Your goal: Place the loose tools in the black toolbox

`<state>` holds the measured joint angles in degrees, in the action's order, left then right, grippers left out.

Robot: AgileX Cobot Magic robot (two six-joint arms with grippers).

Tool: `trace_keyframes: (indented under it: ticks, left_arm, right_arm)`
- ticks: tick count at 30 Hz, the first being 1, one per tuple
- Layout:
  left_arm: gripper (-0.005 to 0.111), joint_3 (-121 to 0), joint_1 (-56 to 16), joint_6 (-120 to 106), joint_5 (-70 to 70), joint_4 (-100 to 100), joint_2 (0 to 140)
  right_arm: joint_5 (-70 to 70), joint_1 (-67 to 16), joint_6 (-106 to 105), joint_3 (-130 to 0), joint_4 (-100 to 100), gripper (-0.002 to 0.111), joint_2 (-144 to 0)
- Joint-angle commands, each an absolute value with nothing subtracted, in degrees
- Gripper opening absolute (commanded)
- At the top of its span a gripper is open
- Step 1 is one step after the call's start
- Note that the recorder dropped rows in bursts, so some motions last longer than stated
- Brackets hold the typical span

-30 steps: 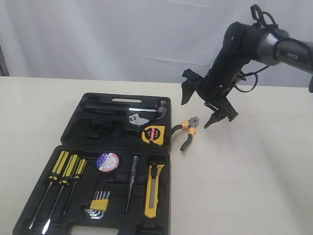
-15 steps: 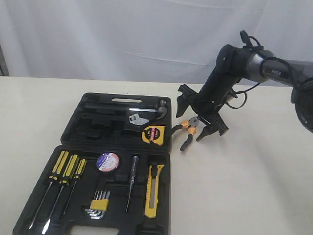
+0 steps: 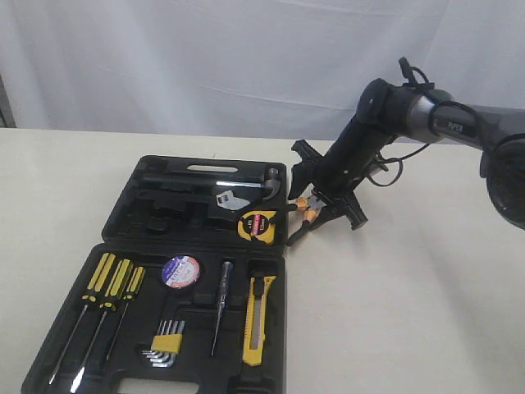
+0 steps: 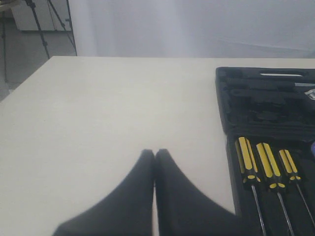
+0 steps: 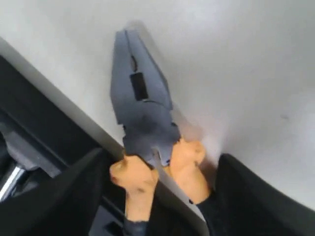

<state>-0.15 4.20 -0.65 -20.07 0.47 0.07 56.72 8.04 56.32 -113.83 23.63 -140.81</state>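
Entry: R wrist cam alone shows me right gripper (image 5: 160, 161) fingers apart astride black-and-orange-handled steel pliers (image 5: 142, 113) by black moulded-plastic toolbox (image 3: 123, 246); L wrist cam alone, left gripper (image 4: 155, 155) fingers together.

Exterior view: the large flat black moulded-plastic toolbox (image 3: 123, 197) runs off the lower edge of the frame. The right end effector (image 3: 324, 209) covers part of the black-and-orange-handled pliers (image 3: 314, 216); finger contact with the handles is indeterminate. Right wrist view: pliers handles leave the frame and the picture is soft. The lettering on the dark tape roll (image 3: 180, 272) with the white-blue label is illegible.
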Motion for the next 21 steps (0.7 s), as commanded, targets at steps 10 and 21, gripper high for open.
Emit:
trace_keyframes:
  ticks: [10, 21]
  left_arm:
    - [0.0, 0.0, 3.9, -0.4, -19.6, 0.0, 0.0]
    - [0.0, 0.0, 3.9, -0.4, -19.6, 0.0, 0.0]
  right_arm:
    - [63.6, 7.7, 65.2, -113.3, 23.0, -0.001, -143.0]
    - [64.6, 6.9, 71.0, -113.3, 12.2, 0.0, -135.1]
